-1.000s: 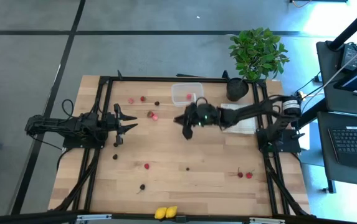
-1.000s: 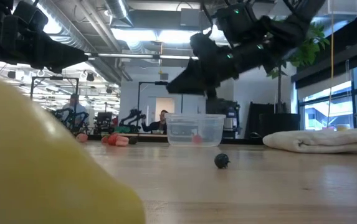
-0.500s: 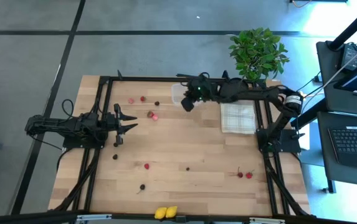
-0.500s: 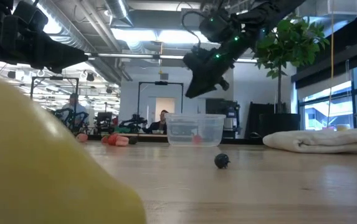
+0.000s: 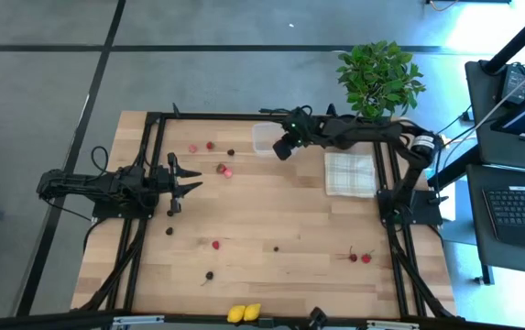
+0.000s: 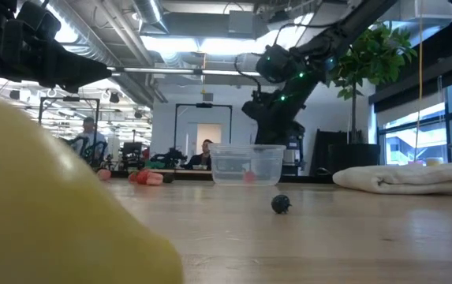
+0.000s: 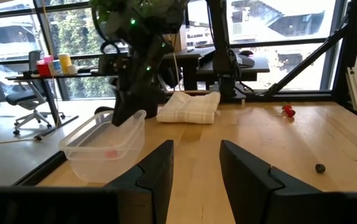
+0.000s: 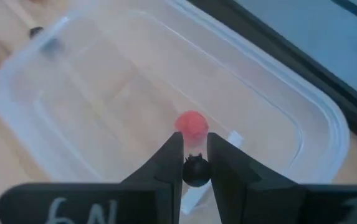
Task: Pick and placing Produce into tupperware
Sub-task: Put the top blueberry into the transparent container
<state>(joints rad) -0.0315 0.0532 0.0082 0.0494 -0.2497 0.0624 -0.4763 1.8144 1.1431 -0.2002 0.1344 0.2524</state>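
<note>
Left gripper (image 5: 189, 186) parked at table's left side, fingers apart, empty, no change. Loose produce across the wooden table (image 5: 271, 215): red berries (image 5: 200, 147) near back left, dark berry (image 6: 281, 204) mid-table, two lemons (image 5: 244, 313) at front edge. Right gripper (image 5: 283, 148) has swung from mid-table back over the tupperware (image 8: 166, 112) at back centre, clamped on a small dark berry (image 8: 195, 172). One red berry (image 8: 192, 122) already inside. Carry looks finished; release is next. Checked cloth (image 5: 349, 173) and potted plant (image 5: 377, 78) further right.
</note>
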